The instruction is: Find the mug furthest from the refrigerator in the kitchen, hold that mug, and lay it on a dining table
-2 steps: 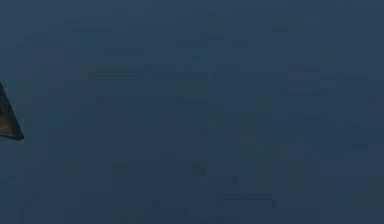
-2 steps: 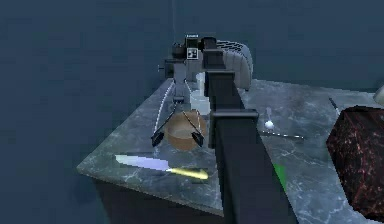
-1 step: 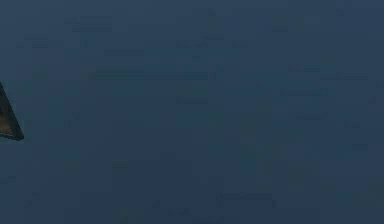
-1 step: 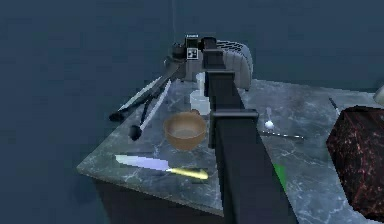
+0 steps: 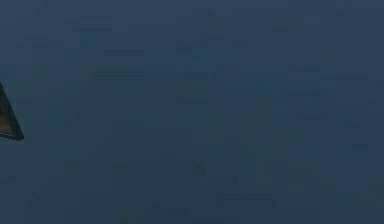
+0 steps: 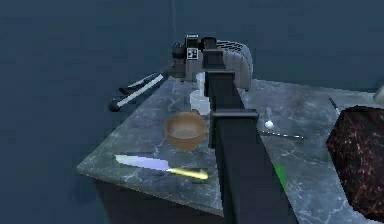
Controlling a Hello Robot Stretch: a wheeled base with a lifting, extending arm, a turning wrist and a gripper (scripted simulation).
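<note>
My dark square arm (image 6: 240, 150) hides part of a small pale cup-shaped thing (image 6: 199, 101) and a silver metal toaster (image 6: 235, 56) behind it; right of it, the picture's edge cuts off a dark reddish speckled block (image 6: 362, 150).

you're facing a dark blue wall (image 5: 200, 100). to the side, a marble counter (image 6: 125, 145) carries a brown bowl (image 6: 185, 130), a yellow-handled knife (image 6: 162, 166), a spoon (image 6: 272, 125) and a silver toaster (image 6: 235, 55).

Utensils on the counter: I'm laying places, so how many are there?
4: a yellow-handled knife at the front edge, a dark-handled one at the back left beside the toaster, a spoon right of the arm, another thin utensil beside the dark reddish block. The arm may hide more.
</note>
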